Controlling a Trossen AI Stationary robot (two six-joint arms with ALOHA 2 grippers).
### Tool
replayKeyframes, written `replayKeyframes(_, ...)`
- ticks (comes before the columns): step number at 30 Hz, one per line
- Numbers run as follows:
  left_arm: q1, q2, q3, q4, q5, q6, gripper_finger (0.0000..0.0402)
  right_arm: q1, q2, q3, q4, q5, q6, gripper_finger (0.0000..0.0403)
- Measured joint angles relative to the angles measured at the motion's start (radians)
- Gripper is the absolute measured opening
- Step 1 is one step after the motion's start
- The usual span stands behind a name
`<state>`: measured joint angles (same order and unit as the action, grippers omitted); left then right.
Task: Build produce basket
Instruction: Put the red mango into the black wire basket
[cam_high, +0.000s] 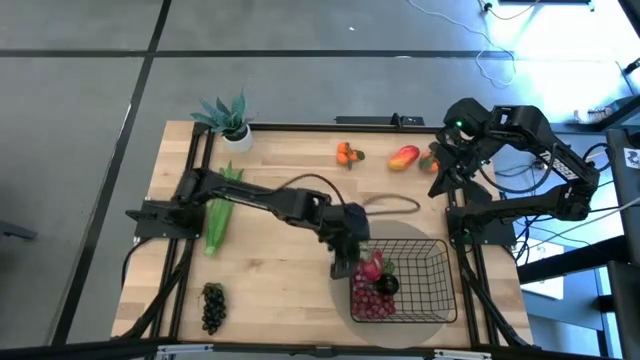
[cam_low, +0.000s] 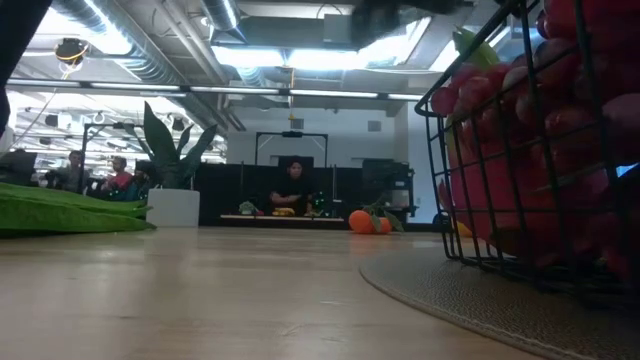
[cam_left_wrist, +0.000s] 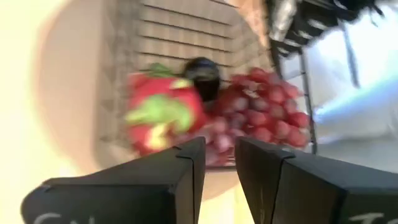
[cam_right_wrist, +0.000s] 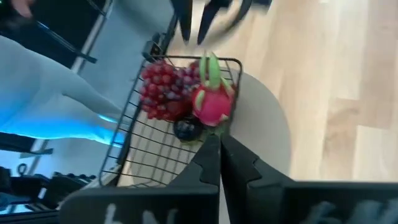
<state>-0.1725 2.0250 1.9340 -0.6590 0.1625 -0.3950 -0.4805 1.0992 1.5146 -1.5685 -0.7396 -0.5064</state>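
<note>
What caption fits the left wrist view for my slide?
Left gripper, fingers slightly apart and empty, above the basket holding a dragon fruit and red grapes.

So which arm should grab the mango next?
Probably right. The right hand is up by the mango at the table's far side, empty and shut; the left hand is down at the basket.

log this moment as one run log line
left gripper: slightly open, empty, above dragon fruit | basket: dragon fruit, red grapes | right gripper: shut, waiting
</note>
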Motion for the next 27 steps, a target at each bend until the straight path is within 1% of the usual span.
replayKeyframes(5,0.019,-0.087,0.0,-0.142,-0.164,-0.107,0.0071,0.0,-0.005,0.0,0.021,0.089,0.004,0.0)
replayKeyframes(8,0.029,-0.137,0.0,-0.21,-0.238,-0.167,0.0071,0.0,-0.005,0.0,0.034,0.165,0.008,0.0)
replayKeyframes(11,0.037,-0.178,0.0,-0.293,-0.336,-0.244,0.0071,0.0,-0.003,0.0,0.064,0.221,0.066,0.0)
replayKeyframes(15,0.056,-0.22,0.0,-0.378,-0.46,-0.336,0.0071,0.0,0.003,0.0,0.115,0.259,0.119,0.0)
replayKeyframes(17,0.066,-0.235,0.0,-0.417,-0.494,-0.359,0.0071,0.0,0.014,0.0,0.117,0.263,0.131,0.0)
replayKeyframes(20,0.086,-0.248,0.0,-0.487,-0.523,-0.362,0.0071,0.0,0.04,0.0,0.124,0.302,0.132,0.0)
replayKeyframes(24,0.112,-0.258,0.0,-0.6,-0.586,-0.357,0.0071,0.0,0.09,0.0,0.13,0.32,0.137,0.0)
replayKeyframes(27,0.136,-0.257,-0.001,-0.688,-0.617,-0.357,0.0071,0.0,0.119,0.0,0.161,0.376,0.157,0.0)
